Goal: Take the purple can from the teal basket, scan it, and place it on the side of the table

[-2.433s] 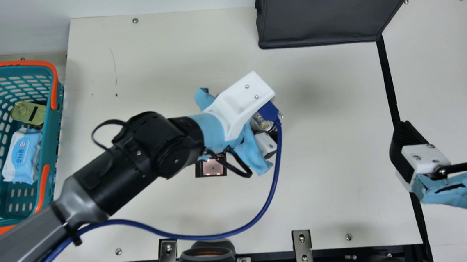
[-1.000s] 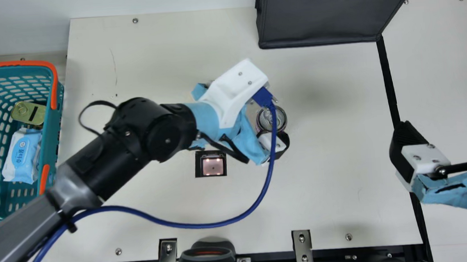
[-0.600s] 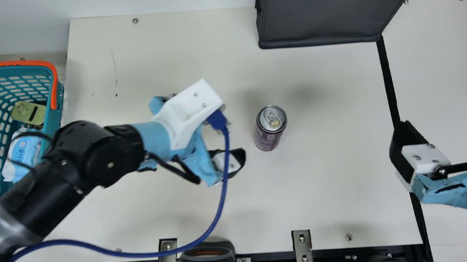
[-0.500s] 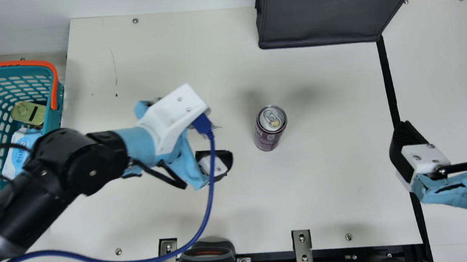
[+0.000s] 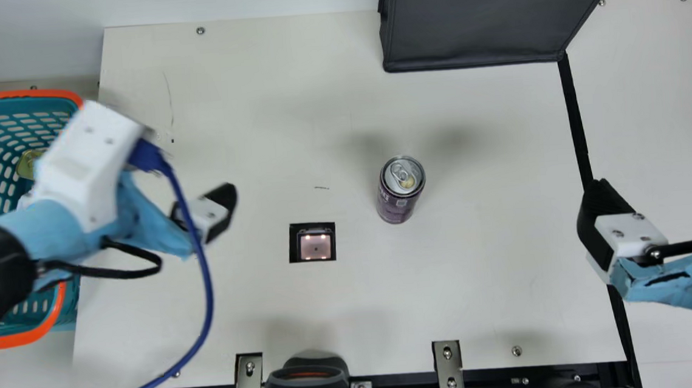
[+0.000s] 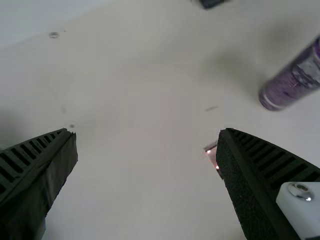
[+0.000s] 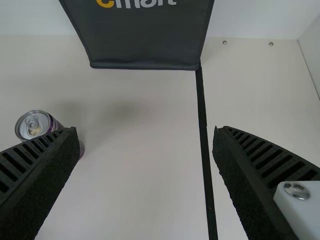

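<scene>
Your cream table (image 5: 480, 282) has the teal basket (image 5: 3, 343) at its left. Your left gripper (image 5: 210, 212), near the basket, and right gripper (image 5: 653, 185), at the far right, both gape wide, holding nothing. Between them, your purple can (image 5: 396, 199) stands upright, right of the smaller scanner window (image 5: 315, 246).

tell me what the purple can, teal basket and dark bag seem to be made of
The purple can looks like metal, likely aluminium: its bare silvery lid shines and has a pull tab. The teal basket seems to be moulded plastic, evenly coloured, with rows of slots in its wall. The dark bag looks like matte fabric, perhaps coated, with seamed edges.
</scene>
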`<state>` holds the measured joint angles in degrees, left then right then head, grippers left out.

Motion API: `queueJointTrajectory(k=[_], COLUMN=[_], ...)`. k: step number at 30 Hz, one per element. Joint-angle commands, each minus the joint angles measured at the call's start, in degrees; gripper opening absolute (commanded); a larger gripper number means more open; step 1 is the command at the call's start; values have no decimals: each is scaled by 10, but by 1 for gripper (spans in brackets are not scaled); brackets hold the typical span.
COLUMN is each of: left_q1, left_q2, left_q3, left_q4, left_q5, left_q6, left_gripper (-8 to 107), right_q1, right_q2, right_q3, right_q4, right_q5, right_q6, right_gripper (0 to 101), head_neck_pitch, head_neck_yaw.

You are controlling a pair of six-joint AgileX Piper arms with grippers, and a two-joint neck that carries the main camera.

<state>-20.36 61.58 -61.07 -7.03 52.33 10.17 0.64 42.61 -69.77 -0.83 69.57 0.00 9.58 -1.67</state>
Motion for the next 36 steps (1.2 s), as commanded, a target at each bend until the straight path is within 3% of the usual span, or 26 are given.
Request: queueJointTrajectory(k=[1, 9, 17, 21, 29, 36], left_q1=[34, 113, 112, 112, 112, 112], left_q2=[-16, -52, -52, -52, -52, -52], left_q3=[-11, -65, -65, -65, -65, -65], left_q4=[17, 70, 70, 70, 70, 70], left_q5=[5, 29, 30, 30, 30, 30], left_q6=[-45, -136, -136, -136, -136, -136], left_gripper=[90, 90, 90, 90, 90, 90], right_q1=[0, 0, 0, 30, 107, 132], right_q2=[0, 0, 0, 5, 20, 44], right_q3=[0, 0, 0, 5, 44, 59], right_q4=[0, 0, 0, 0, 58, 118], right_q5=[0, 0, 0, 3, 3, 3], right_q6=[0, 0, 0, -3, -47, -93], right_gripper=[95, 95, 95, 95, 95, 95], head_neck_pitch=[-17, -17, -17, -17, -17, -17], head_neck_yaw=[1, 1, 1, 1, 1, 1])
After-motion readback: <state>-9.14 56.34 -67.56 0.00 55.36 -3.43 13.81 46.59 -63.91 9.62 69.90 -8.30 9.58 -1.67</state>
